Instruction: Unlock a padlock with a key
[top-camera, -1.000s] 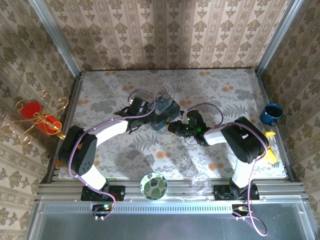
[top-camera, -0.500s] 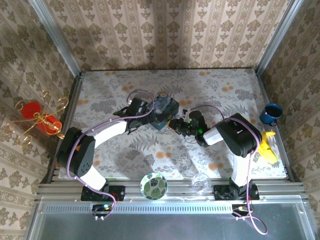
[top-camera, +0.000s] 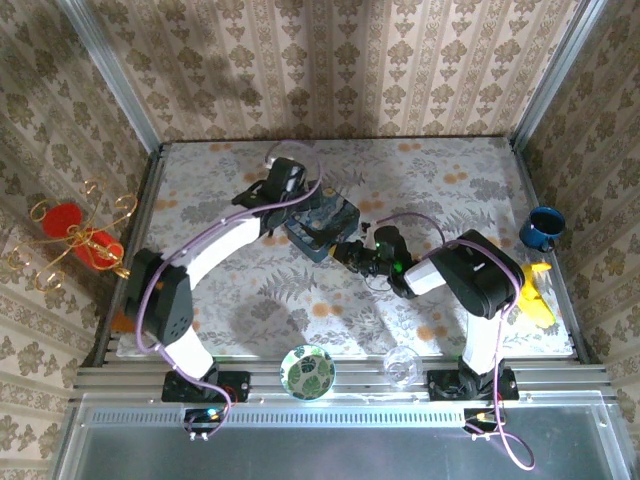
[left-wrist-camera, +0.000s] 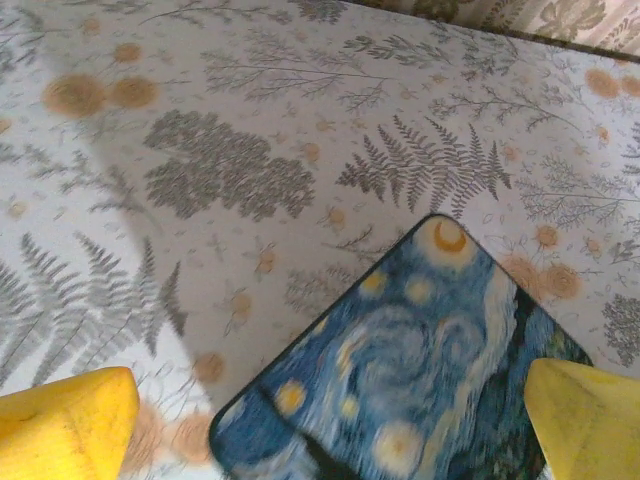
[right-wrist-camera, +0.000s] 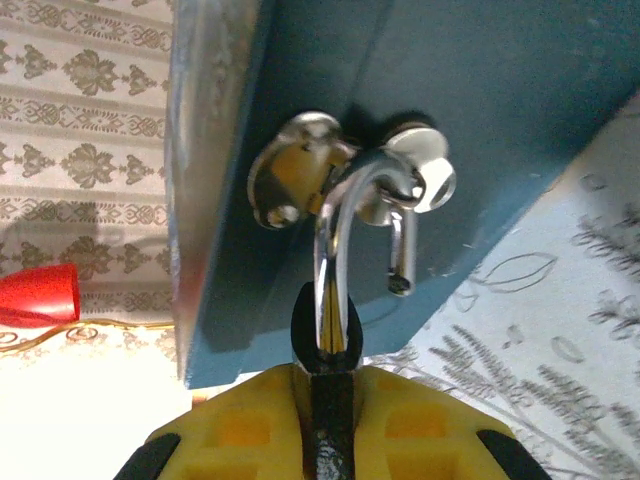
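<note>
The blue starry-night tin (top-camera: 322, 222) lies mid-table. At its front right corner my right gripper (top-camera: 350, 253) is shut on the tiny dark padlock (right-wrist-camera: 327, 330), whose body is pinched between the yellow fingers (right-wrist-camera: 240, 430). Its silver shackle (right-wrist-camera: 335, 230) hooks through the tin's metal hasp (right-wrist-camera: 295, 175), and the shackle's free end (right-wrist-camera: 400, 285) hangs loose outside the body. My left gripper (top-camera: 290, 208) hovers over the tin's back left part, open. In the left wrist view its yellow fingertips (left-wrist-camera: 65, 425) stand wide apart on either side of the painted lid (left-wrist-camera: 420, 340).
A blue mug (top-camera: 541, 228) and a yellow banana (top-camera: 537, 300) sit at the right edge. A patterned bowl (top-camera: 307, 372) and a clear glass (top-camera: 402, 365) stand by the front rail. A gold stand with red cups (top-camera: 72, 232) is off the left side.
My left arm has swung toward the back, from the tin's left side to over its back left part. The right gripper has barely moved, still at the tin's corner.
</note>
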